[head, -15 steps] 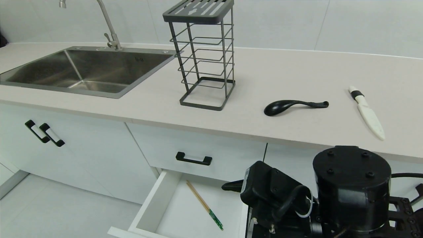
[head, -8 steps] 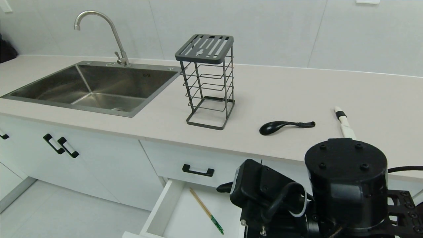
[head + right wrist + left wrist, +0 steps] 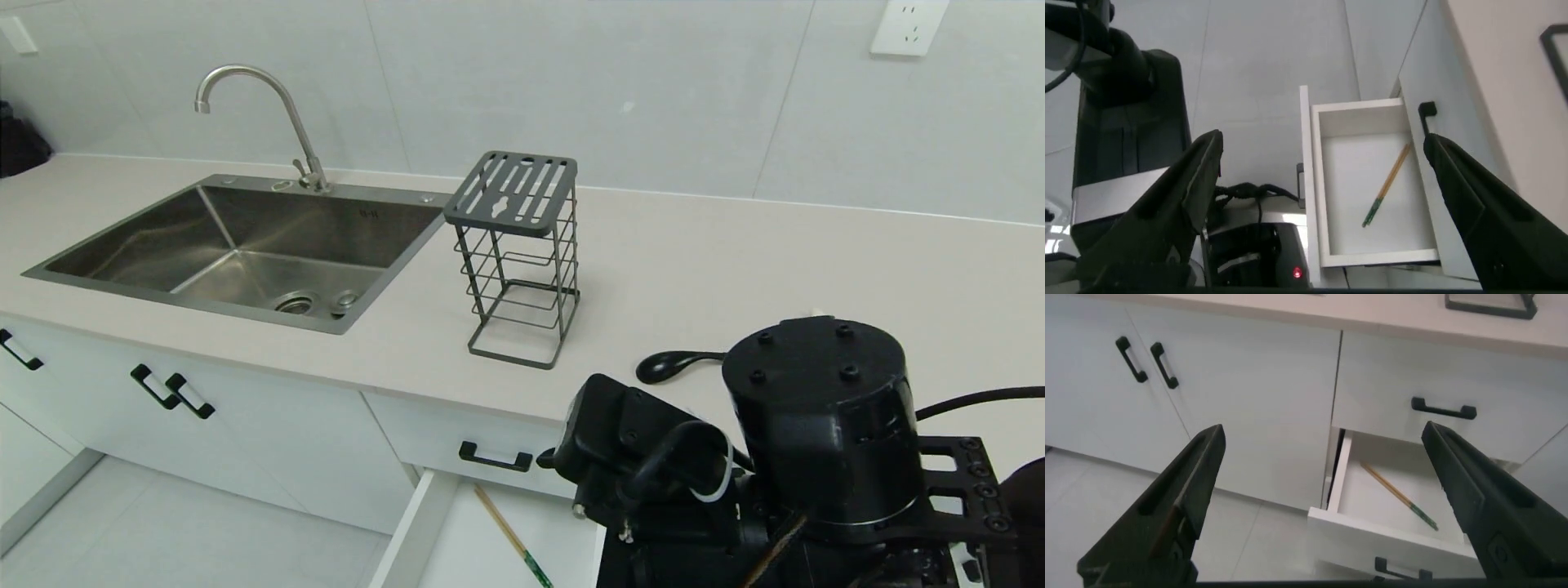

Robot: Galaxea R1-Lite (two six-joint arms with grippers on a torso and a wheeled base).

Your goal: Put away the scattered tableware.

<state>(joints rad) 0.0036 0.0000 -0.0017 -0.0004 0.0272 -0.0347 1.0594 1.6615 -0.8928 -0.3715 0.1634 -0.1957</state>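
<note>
Black glossy spoon (image 3: 665,365) lay near the pale counter (image 3: 694,261) edge; left tool (image 3: 1335,506) and right tool (image 3: 1331,212) gaped wide; we feared a nudge dropping it.

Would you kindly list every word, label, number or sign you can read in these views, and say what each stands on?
No text here can be read.
Sink: a small dark mark on the back inner wall, too small to read.
Chopsticks in the open drawer: green ends, no legible print.
Wall socket: no lettering visible.
</note>
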